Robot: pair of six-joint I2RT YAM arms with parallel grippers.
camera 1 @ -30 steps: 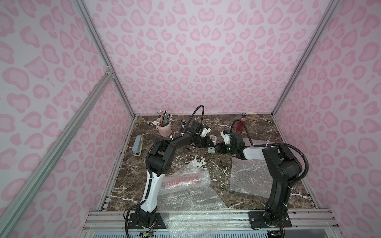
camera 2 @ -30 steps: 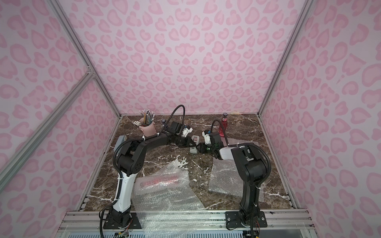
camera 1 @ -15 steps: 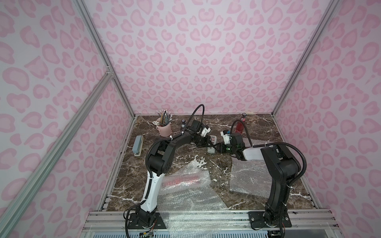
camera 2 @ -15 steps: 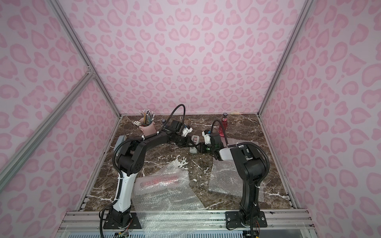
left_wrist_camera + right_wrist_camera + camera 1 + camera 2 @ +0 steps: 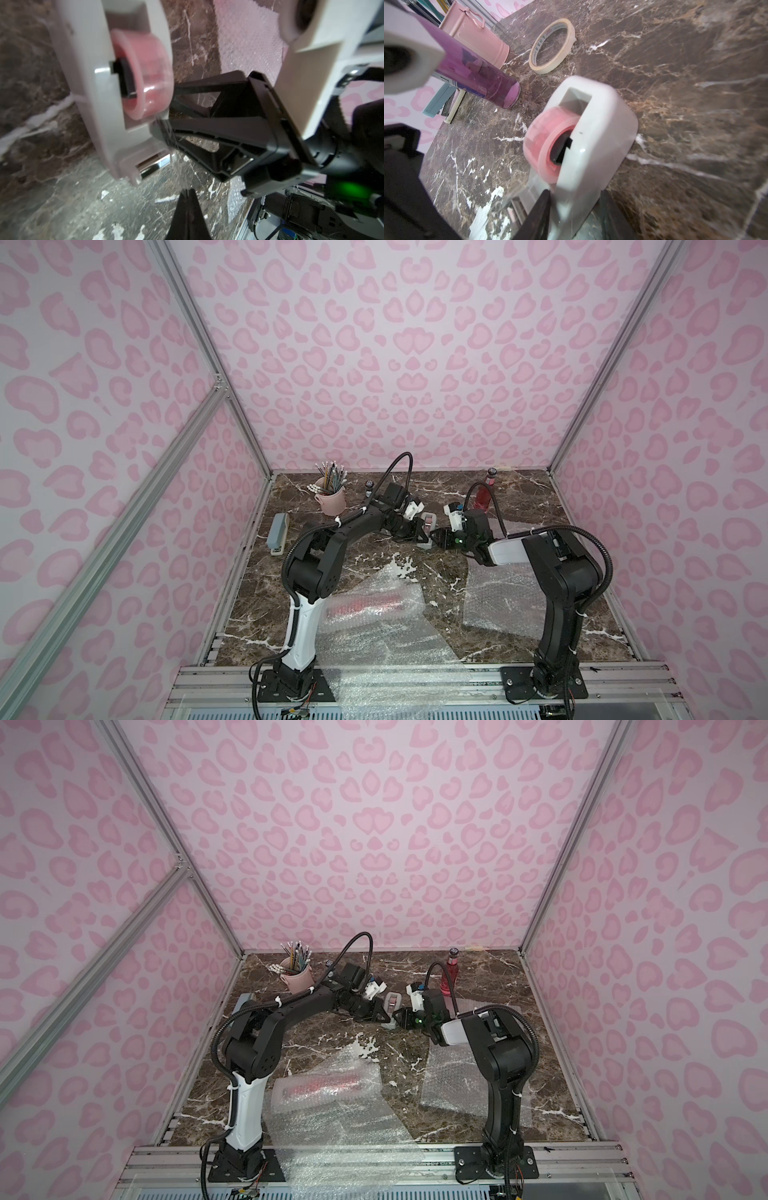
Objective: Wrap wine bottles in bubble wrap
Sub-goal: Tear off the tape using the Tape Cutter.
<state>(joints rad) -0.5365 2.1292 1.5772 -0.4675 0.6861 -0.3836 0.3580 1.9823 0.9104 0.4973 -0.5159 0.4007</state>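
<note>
My right gripper is shut on the white tape dispenser, one finger on each side of its body. Beside it, my left gripper is shut on a thin clear strip of tape that runs from the dispenser's cutter. In both top views the two grippers meet at the dispenser mid-table. A dark purple wine bottle stands behind it. A pink-red bottle stands at the back right. Another red bottle lies rolled in bubble wrap at the front. A loose bubble wrap sheet lies at the right.
A pink cup of pencils and a ring of masking tape stand near the purple bottle. A blue-grey stapler lies by the left wall. A large bubble wrap sheet overhangs the table's front edge.
My left gripper's jaws have come fully together by the dispenser's cutter. The right gripper has tightened slightly on the dispenser. The left gripper has moved a little up and sideways; the right arm has hardly moved.
</note>
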